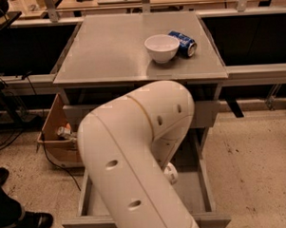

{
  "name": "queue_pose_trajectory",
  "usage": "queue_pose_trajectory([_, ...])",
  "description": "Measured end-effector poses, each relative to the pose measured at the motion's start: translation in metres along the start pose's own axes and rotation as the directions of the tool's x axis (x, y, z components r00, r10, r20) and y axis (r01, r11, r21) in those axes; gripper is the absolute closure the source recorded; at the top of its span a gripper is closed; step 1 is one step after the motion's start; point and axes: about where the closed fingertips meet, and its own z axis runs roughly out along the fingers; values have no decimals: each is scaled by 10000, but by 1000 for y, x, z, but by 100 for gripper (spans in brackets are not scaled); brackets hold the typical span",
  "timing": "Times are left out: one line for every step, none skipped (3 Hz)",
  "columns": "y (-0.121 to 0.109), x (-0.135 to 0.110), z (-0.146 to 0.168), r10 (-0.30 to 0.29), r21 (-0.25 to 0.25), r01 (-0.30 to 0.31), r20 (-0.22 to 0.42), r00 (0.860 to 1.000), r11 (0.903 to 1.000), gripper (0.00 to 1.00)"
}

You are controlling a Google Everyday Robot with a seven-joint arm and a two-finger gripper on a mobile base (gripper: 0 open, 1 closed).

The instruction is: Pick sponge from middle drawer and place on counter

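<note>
Unhelpfully, end effector and sponge are hidden behind the arm [135, 149] over the near, open middle drawer [206, 185]; grip state and bearing cannot be told.

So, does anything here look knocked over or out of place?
Only the blue can: it lies on its side on the counter, beside the white bowl. The gripper is hidden behind the arm over the open middle drawer, as is the sponge.

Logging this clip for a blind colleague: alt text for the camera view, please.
A white robot arm fills the centre, reaching into the open drawer; its gripper and the sponge are hidden behind it. A bowl and a can sit on the counter.
</note>
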Motion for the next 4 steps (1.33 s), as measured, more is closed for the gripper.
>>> queue_pose_trajectory([9,-6,8,-30,349,27,84,10000,9994,39])
queue_pose_trajectory([10,-8,2,-30,350,27,85,10000,9994,63])
queue_pose_trajectory([10,-9,0,-30,350,27,85,10000,9994,86])
queue_pose_trajectory([12,-22,-22,-347,205,337,526,9980,9992,100])
